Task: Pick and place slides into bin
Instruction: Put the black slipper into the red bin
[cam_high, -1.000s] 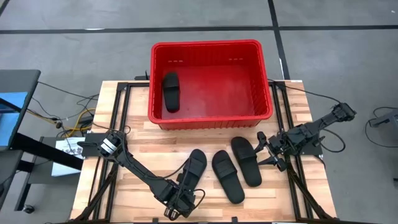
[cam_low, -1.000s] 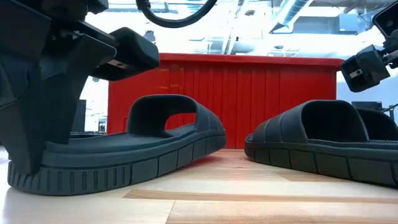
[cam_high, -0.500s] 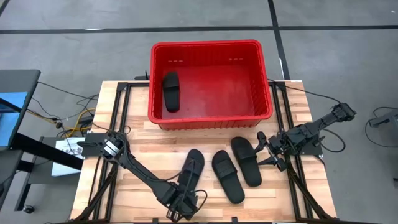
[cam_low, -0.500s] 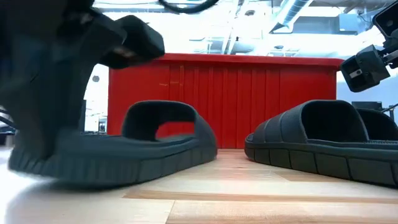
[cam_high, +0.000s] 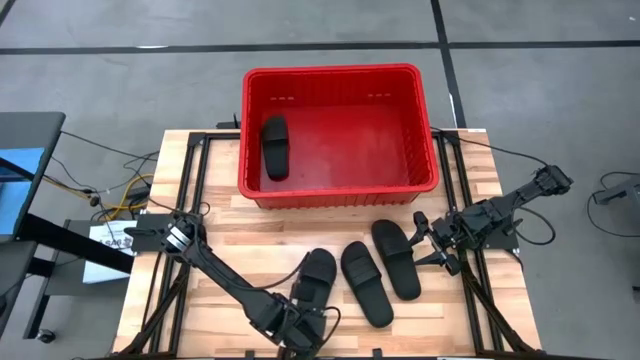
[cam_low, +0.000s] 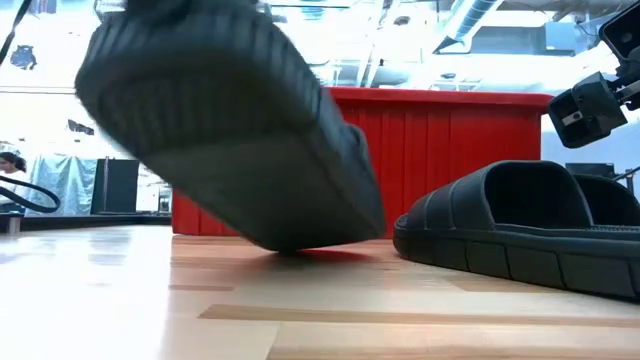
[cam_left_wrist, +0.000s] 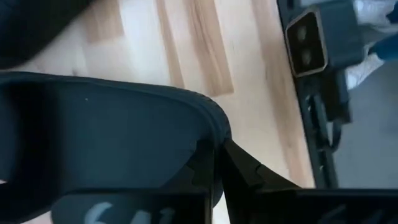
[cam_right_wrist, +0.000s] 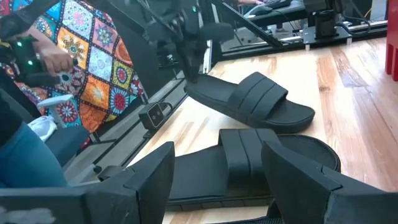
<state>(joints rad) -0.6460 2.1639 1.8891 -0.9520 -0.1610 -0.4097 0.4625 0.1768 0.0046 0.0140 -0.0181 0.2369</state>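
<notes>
Most of the bin (cam_high: 420, 120) floor lies bare beside one slide (cam_high: 274, 147).

From overhead we look straight down on the whole table (cam_high: 230, 215). At tabletop level we face the bin (cam_low: 440, 160) closely; both views share it.

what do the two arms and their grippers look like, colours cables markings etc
Both arms are dark, near-black, jointed links. The left arm has a pale silver band near its base, and thin black cable loops by the left gripper. The right gripper has two broad, matte black fingers. No markings can be read on either.
</notes>
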